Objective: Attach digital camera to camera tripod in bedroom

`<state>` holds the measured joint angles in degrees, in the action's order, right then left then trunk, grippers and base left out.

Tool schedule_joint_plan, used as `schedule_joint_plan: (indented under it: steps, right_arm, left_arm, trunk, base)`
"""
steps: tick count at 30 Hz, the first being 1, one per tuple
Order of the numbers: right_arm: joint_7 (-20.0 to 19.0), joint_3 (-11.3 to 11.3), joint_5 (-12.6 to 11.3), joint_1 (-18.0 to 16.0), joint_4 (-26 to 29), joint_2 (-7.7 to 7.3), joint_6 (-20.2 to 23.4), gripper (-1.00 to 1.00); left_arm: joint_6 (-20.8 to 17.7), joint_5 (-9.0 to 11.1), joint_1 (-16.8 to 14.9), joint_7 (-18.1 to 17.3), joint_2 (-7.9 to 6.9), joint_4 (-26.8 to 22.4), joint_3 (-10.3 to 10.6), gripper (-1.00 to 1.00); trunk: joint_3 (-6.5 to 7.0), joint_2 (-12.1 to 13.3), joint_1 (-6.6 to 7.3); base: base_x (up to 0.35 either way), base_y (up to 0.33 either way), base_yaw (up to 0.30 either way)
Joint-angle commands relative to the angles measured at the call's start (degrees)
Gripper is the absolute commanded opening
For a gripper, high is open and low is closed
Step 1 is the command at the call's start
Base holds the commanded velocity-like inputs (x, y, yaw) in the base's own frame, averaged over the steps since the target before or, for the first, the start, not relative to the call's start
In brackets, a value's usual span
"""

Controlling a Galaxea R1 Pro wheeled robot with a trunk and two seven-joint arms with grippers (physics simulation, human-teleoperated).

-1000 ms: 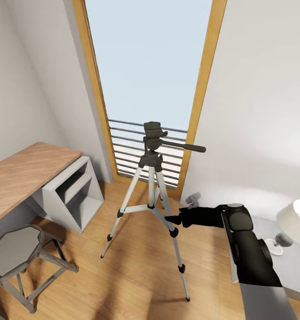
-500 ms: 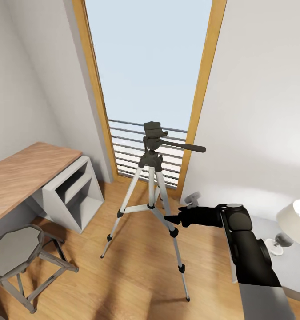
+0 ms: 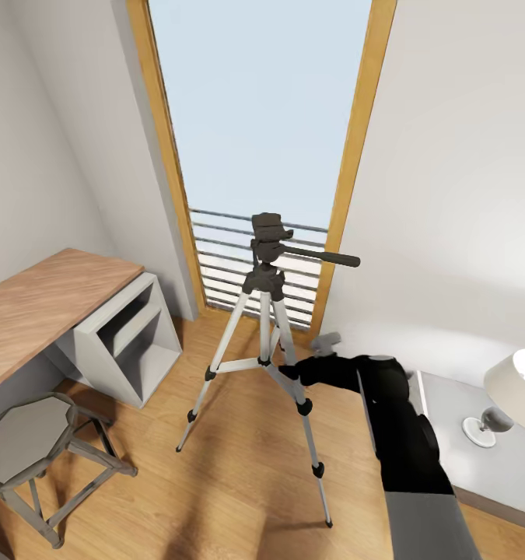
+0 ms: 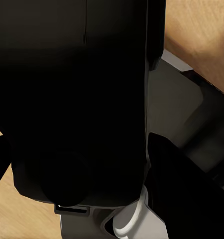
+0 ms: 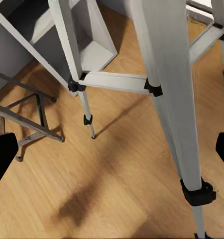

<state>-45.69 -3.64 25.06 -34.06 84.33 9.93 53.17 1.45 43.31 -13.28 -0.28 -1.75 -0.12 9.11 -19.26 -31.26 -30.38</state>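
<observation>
The camera tripod [image 3: 268,311] stands on the wood floor in front of the tall window, silver legs spread, black head and side handle on top. My right gripper [image 3: 288,372] reaches to its near leg at about the height of the lower braces. In the right wrist view the tripod's leg [image 5: 167,99] runs close in front of the right gripper [image 5: 114,152], whose fingers stand wide apart at both edges, open and empty. In the left wrist view a chunky black body, apparently the digital camera [image 4: 72,99], sits between the fingers of my left gripper [image 4: 87,174], which is shut on it.
A wood-topped desk [image 3: 44,303] with a white shelf unit [image 3: 130,342] stands at the left, a grey octagonal stool [image 3: 29,443] in front of it. A grey bedside table [image 3: 480,459] with a lamp [image 3: 519,389] is at the right. Open floor lies before the tripod.
My right arm has swung left and slightly up, bringing the gripper from beside the tripod to its near leg. The tripod and the furniture have not moved.
</observation>
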Motion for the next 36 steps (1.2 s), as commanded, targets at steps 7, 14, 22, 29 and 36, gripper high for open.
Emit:
schedule_joint_plan:
  steps: [7, 14, 22, 29, 36]
  right_arm:
    - [3.0, 0.01, -2.83, -4.26, -4.74, 0.06, 0.11, 1.0]
    - [3.57, -0.04, -3.28, -4.87, -6.37, 0.06, -2.25, 1.0]
    - [3.73, -0.05, -3.5, -5.96, -12.08, 0.06, -5.07, 1.0]
    - [4.87, -0.17, -3.77, -13.15, -25.05, 0.06, -10.68, 1.0]
    - [6.57, -0.31, -4.28, -16.8, -29.82, 0.06, -13.66, 1.0]
  left_arm:
    - [0.14, 0.37, 0.0, -0.1, 0.0, 0.03, 0.47, -1.0]
    - [0.14, 0.37, -0.01, -0.15, 0.0, 0.03, 0.47, -1.0]
    - [0.14, 0.38, -0.01, -0.12, 0.0, 0.03, 0.47, -1.0]
    - [0.14, 0.38, -0.02, -0.12, 0.0, 0.03, 0.46, -1.0]
    - [0.14, 0.37, -0.02, -0.14, 0.0, 0.03, 0.45, -1.0]
  trunk:
    - [-0.08, -0.08, -0.02]
    - [-0.08, -0.08, -0.02]
    - [-0.08, -0.08, -0.02]
    - [-0.08, -0.08, -0.02]
    - [-0.08, -0.08, -0.02]
  base:
    - [0.0, 0.0, 0.0]
    - [0.0, 0.0, 0.0]
    - [0.0, 0.0, 0.0]
    - [0.0, 0.0, 0.0]
    - [0.0, 0.0, 0.0]
